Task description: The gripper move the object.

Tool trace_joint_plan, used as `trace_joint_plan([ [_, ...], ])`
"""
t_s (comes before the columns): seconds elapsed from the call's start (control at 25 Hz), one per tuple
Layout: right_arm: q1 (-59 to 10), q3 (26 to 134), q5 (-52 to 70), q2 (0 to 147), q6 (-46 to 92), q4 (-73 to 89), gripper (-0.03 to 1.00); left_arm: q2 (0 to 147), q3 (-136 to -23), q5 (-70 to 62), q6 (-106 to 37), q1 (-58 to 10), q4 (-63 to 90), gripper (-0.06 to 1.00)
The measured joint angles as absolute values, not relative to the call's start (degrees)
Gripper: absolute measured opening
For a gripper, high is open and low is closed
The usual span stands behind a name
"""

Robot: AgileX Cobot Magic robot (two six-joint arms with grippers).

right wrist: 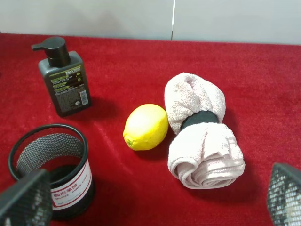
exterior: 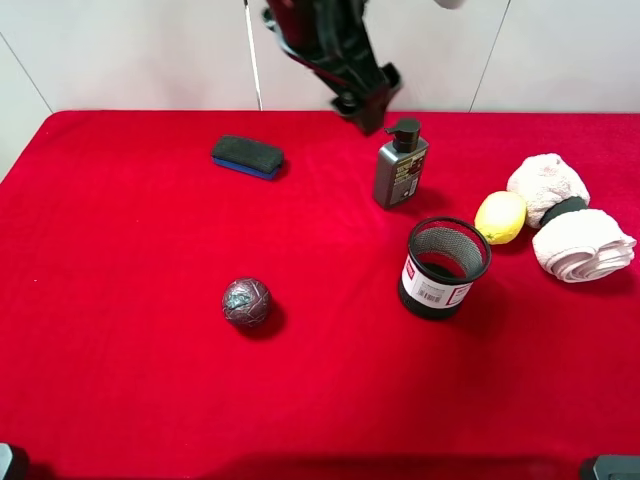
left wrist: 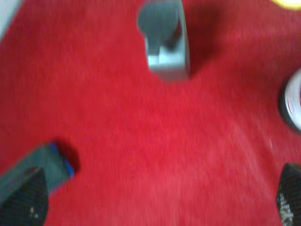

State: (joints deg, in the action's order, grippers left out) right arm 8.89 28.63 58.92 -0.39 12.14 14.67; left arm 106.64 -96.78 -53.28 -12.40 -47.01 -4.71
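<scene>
- Pump bottle [exterior: 401, 163] stood upright on the red cloth [exterior: 120, 380], toward 1 o'clock from the table's middle; nothing gripped it.
- Left gripper [exterior: 368, 108] hung just above and beside the bottle, at about 10 o'clock of the pump head, apart from it. Fingers [left wrist: 21, 200] set wide in the wrist view, nothing between them.
- Bottle [left wrist: 164, 40] lay ahead of those fingers in the left wrist view, blurred; eraser [left wrist: 40, 165] close by one fingertip there.
- Right gripper: fingertips [right wrist: 26, 200] showed far apart at the frame corners, nothing held. Not found in the overhead view.
- Near the bottle: mesh cup [exterior: 443, 267] at 5 o'clock of it, lemon [exterior: 500, 216] at 4 o'clock, rolled towels [exterior: 565, 218] further right. Eraser [exterior: 247, 156] well apart at 9 o'clock; foil ball [exterior: 246, 301] well apart at 7 o'clock.
- Judged step: approach, grip not yet made.
- To do well, judged: lower with the fingers astride the flat body, below the pump head, not on the pump itself; centre before closing, since a tall narrow bottle tips easily under a one-sided push.
- Lift straight before carrying sideways; cup and lemon sat near enough to be knocked.
</scene>
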Motion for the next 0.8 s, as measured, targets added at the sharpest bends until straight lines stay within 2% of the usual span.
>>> trace_joint_plan([
  [0.2,8.89,28.63,58.92,-0.39,12.14,14.67,0.69,103.31,-96.78,-63.31,-12.46,-46.28,-4.79,0.96],
  [0.4,8.89,28.63,58.92,-0.39,12.14,14.72,0.69,100.81,-94.93,-66.69,-12.2,-44.96,-4.68,0.96],
  [0.8,8.89,28.63,58.92,-0.39,12.14,14.72,0.69,84.66,-77.16,-66.69,-8.26,-40.24,-4.54,0.96],
])
